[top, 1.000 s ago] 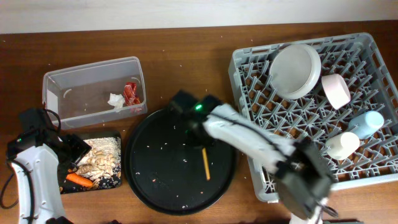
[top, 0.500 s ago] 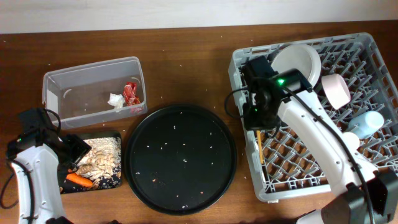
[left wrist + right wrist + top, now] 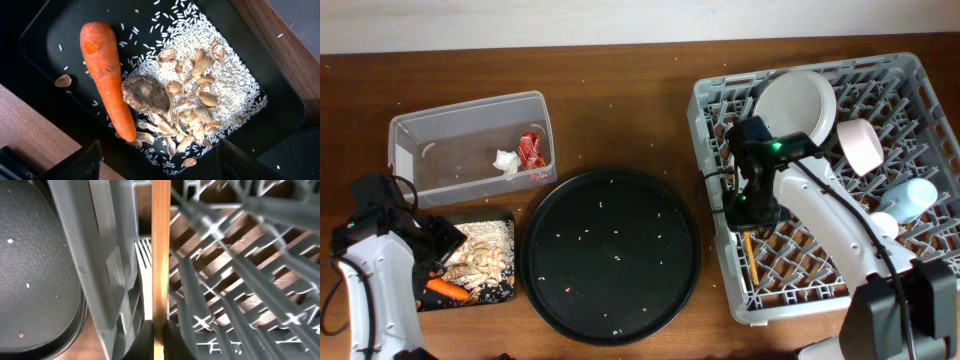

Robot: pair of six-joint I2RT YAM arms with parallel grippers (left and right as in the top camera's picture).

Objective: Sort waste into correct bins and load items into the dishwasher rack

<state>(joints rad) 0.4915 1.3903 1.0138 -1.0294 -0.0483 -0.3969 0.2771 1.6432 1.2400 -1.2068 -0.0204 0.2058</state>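
My right gripper (image 3: pixel 745 207) is shut on the thin wooden chopstick (image 3: pixel 750 256) and holds it inside the left side of the grey dishwasher rack (image 3: pixel 820 290). In the right wrist view the chopstick (image 3: pixel 161 255) runs between my fingers (image 3: pixel 160 340), beside the white fork (image 3: pixel 144 275). The plate (image 3: pixel 795 112), cream cup (image 3: pixel 860 145) and light blue cup (image 3: pixel 912 195) sit in the rack. My left gripper (image 3: pixel 432 243) is open (image 3: pixel 160 170) over the flat black tray (image 3: pixel 40 30), which holds the carrot (image 3: pixel 107 75), brown lump (image 3: pixel 145 95) and rice scraps (image 3: pixel 210 55).
The clear tub (image 3: pixel 420 130) at the back left holds the red wrapper (image 3: pixel 530 150) and the white tissue wad (image 3: pixel 505 160). The large round black tray (image 3: pixel 610 255) lies in the middle with only crumbs on it. A white item (image 3: pixel 870 232) lies in the rack at the right.
My right gripper has carried the chopstick from the round black tray across into the rack's left side. The left arm has not moved.
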